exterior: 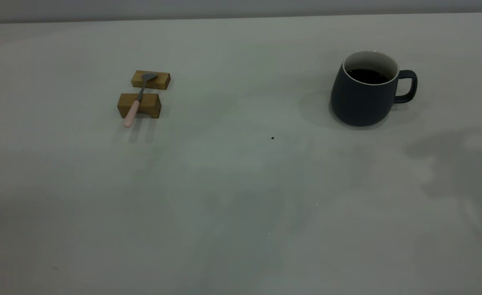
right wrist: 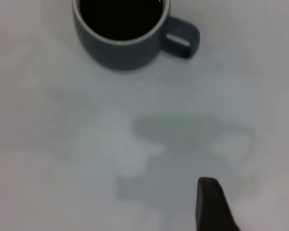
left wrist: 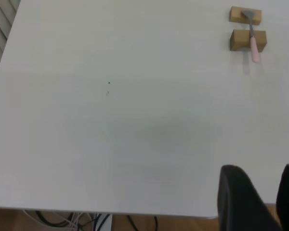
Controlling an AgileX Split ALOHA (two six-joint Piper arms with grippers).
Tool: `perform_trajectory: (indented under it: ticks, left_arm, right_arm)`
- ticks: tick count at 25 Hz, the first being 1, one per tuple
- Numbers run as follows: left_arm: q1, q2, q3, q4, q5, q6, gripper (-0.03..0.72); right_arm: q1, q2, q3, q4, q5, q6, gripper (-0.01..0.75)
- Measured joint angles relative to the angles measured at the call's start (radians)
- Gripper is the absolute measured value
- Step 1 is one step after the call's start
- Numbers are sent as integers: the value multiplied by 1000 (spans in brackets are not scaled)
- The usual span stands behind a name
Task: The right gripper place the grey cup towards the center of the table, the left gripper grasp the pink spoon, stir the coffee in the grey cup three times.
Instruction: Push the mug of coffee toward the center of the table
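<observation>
Pink spoon [exterior: 136,102] across wooden blocks [exterior: 139,105]

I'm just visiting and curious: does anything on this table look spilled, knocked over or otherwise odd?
Nothing stands out. The grey cup stands upright with the coffee inside it and no spill around it. The pink spoon lies neatly across two small wooden blocks. The only blemish is a tiny dark speck on the table.
</observation>
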Motion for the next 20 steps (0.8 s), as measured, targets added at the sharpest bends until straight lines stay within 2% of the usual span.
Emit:
perform_trajectory:
  ticks: [5, 12, 15, 20]
  left_arm:
    - [0, 0, 0, 0, 0, 0, 271]
    - [0, 0, 0, 0, 0, 0, 271]
    - [0, 0, 0, 0, 0, 0, 271]
    - [0, 0, 0, 0, 0, 0, 271]
  right_arm:
    - [0, 266, -235, 3, 53, -347, 438]
    - [-7, 566, -598, 26, 363, -801, 438]
    - [-26, 655, -722, 42, 454, -899, 438]
    - [-61, 750, -832, 114, 477, -1005, 438]
